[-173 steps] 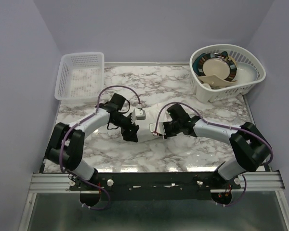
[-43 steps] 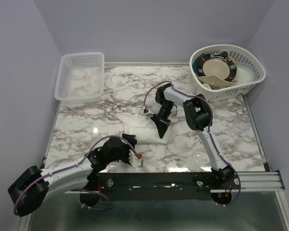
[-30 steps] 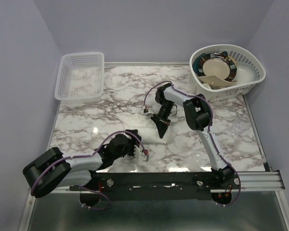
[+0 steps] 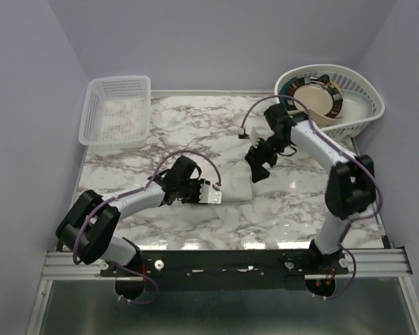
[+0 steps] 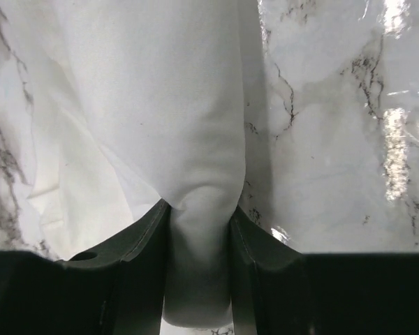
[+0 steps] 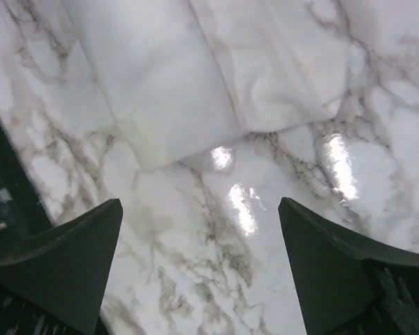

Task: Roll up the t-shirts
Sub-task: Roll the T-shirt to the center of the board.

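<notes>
A white t-shirt [image 4: 234,187], folded into a thick roll, lies on the marble table near its middle. My left gripper [image 4: 208,193] is at the roll's left end. In the left wrist view the left gripper [image 5: 199,269] is shut on the end of the t-shirt [image 5: 160,105], and the cloth bulges out between its fingers. Just beyond the roll's far right corner hangs my right gripper [image 4: 257,166]. The right wrist view shows the right gripper [image 6: 199,258] open over bare marble, with the t-shirt's edge [image 6: 174,91] ahead of it. No printed marks show.
A white lattice basket [image 4: 117,112] stands at the back left. A round white basket [image 4: 349,125] with plates and bowls stands at the back right, close behind the right arm. The table's front edge meets the metal rail [image 4: 223,262].
My left gripper has turned and lowered to the roll and closed on its end. My right gripper has opened, let go of the shirt and drawn back to the right.
</notes>
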